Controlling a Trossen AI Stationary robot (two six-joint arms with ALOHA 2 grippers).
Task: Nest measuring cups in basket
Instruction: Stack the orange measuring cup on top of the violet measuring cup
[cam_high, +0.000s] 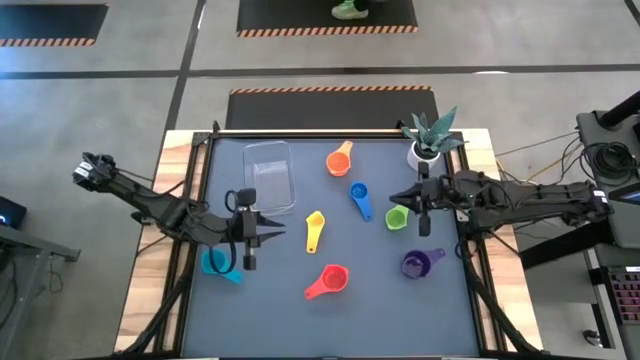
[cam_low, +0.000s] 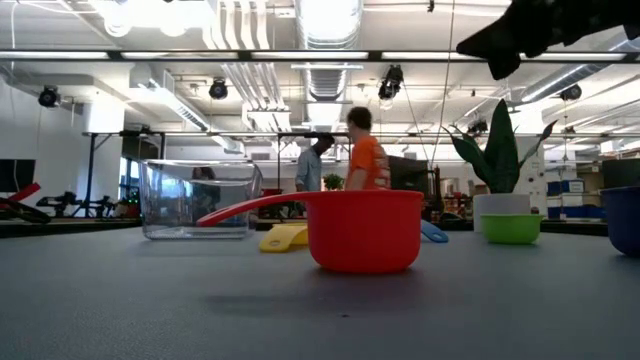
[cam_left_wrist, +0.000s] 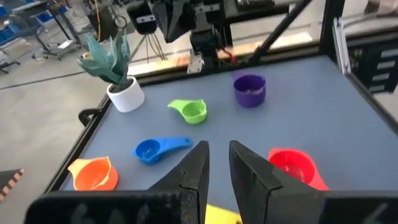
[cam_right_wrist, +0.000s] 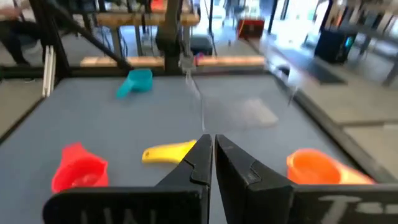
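Bright, even light falls from ceiling lamps (cam_low: 330, 15), which flare white in the low view. The bench (cam_high: 340, 310) shows only soft, short shadows. The right wrist view is blurred throughout, and the clear basket (cam_right_wrist: 249, 109) is barely visible.

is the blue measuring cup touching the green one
Apart. The high view shows bare mat between the blue cup and the green cup; the left wrist view shows the same gap.

Dark grey table (cam_high: 290, 320), cups loose on surface

On it: clear basket (cam_high: 269, 176), white plant pot (cam_high: 421, 154); cups: orange (cam_high: 339, 160), blue (cam_high: 359, 195), green (cam_high: 397, 217), yellow (cam_high: 314, 228), red (cam_high: 329, 281), purple (cam_high: 417, 264), teal (cam_high: 216, 264)
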